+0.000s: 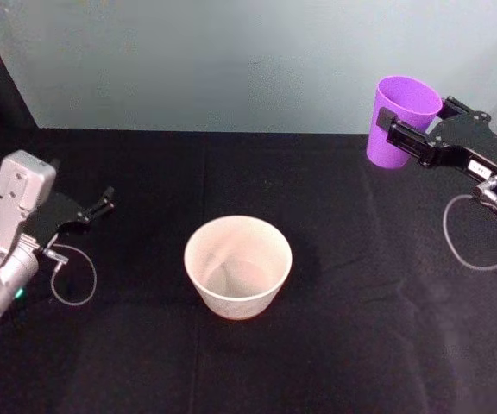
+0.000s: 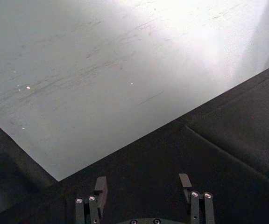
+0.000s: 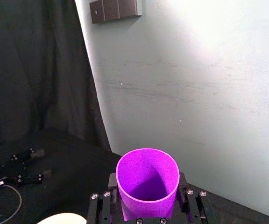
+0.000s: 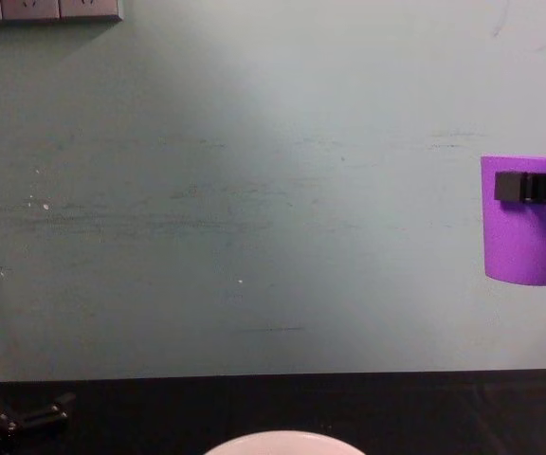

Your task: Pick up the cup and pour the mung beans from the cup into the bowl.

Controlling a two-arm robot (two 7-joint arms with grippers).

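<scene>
Writing: a small white tag (image 1: 476, 161) on the right arm, too small to read.
Cup (image 1: 408, 97): upright, mouth up, long axis vertical; held in the air above the black table (image 1: 343, 354) at the far right, well apart from the bowl (image 1: 235, 302).
Right gripper (image 1: 417, 114): pinching the cup's sides just below its rim.
Left gripper (image 2: 143, 183): fingers spread, holding nothing, low at the left.
Bowl: mouth up, mid-table.

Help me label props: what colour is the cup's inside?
Plain purple, like the outside; the right wrist view looks into the cup, held in the right gripper.
</scene>
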